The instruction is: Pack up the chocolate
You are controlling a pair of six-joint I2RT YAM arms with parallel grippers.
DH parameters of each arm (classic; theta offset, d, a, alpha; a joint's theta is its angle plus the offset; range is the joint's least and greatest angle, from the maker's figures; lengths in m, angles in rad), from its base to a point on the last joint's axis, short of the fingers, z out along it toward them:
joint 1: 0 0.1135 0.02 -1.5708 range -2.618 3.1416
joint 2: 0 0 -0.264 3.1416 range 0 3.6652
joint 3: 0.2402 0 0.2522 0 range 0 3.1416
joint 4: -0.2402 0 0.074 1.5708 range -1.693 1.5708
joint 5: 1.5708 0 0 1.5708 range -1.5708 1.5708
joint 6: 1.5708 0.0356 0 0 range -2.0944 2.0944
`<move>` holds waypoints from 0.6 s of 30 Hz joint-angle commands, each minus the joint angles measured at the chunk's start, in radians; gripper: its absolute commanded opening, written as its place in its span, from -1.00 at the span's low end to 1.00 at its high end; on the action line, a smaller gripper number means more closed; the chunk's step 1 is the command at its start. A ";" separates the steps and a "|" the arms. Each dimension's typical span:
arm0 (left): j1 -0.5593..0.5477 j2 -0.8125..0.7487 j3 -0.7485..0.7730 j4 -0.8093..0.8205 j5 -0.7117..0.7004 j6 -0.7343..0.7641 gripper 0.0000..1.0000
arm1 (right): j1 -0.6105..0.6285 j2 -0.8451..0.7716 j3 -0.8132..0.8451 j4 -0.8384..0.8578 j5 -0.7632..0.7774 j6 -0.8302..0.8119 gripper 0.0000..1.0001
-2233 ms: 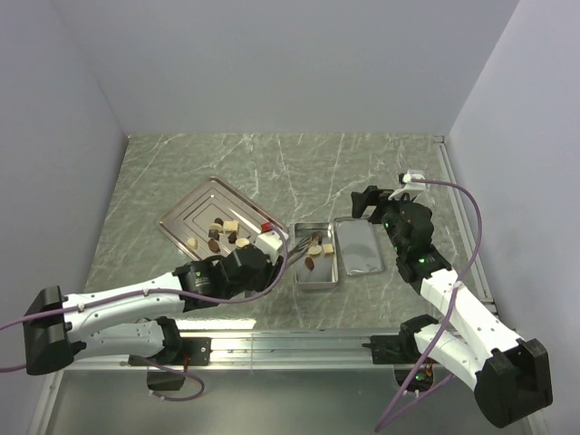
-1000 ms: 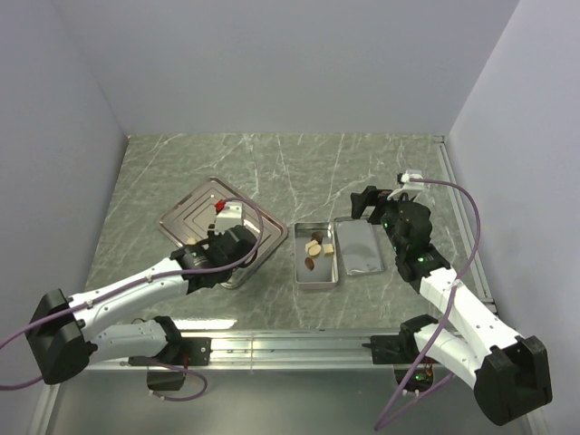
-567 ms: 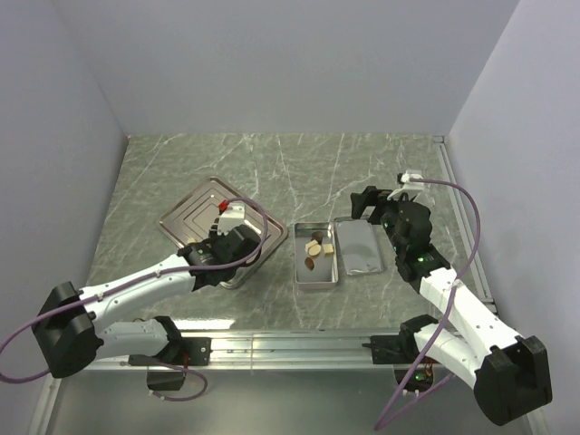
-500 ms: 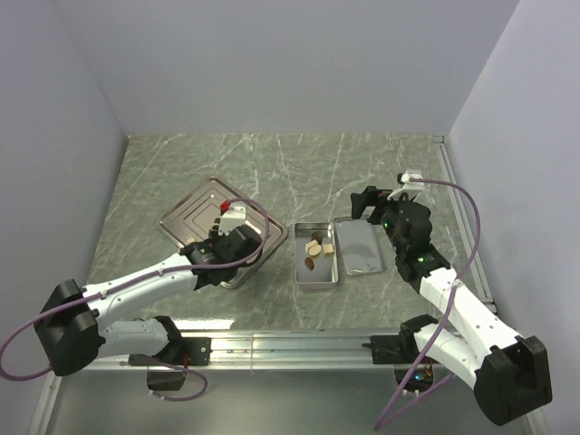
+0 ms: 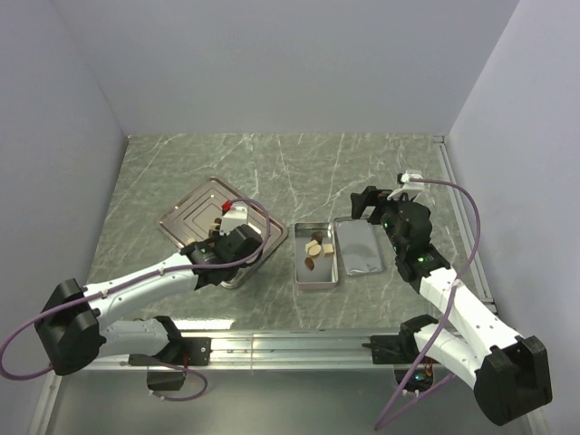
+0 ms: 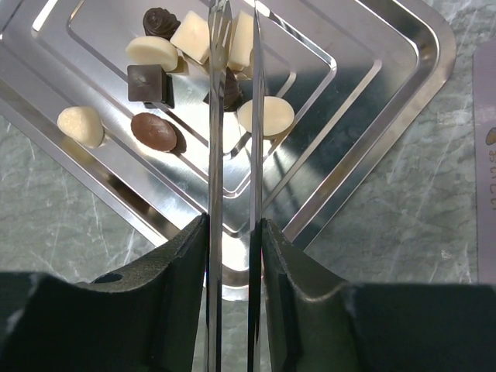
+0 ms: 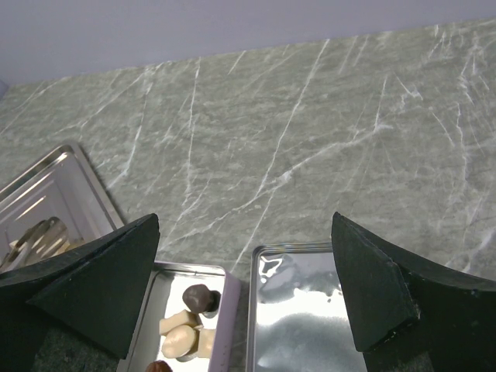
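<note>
Green marble table (image 5: 299, 168); lilac walls (image 5: 272, 63)

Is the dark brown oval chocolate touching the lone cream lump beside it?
Apart. The left wrist view shows bare steel tray between the dark brown oval chocolate and the lone cream lump.

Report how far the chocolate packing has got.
Done: a few chocolates lie in the open tin. In hand: the left gripper, jaws shut on metal tongs, reaches among the loose pieces on the steel tray. Left: about nine loose pieces, then the lid beside the tin. The right gripper hovers open.
</note>
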 commanded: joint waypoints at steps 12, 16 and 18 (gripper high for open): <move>-0.002 0.067 0.070 -0.005 -0.002 -0.011 -0.22 | -0.003 -0.002 0.053 0.014 0.008 -0.012 0.95; -0.002 0.078 0.076 -0.008 -0.003 -0.011 -0.28 | -0.005 -0.004 0.055 0.014 0.008 -0.012 0.96; -0.002 0.066 0.073 -0.005 -0.003 -0.011 -0.32 | -0.003 -0.004 0.055 0.014 0.008 -0.012 0.96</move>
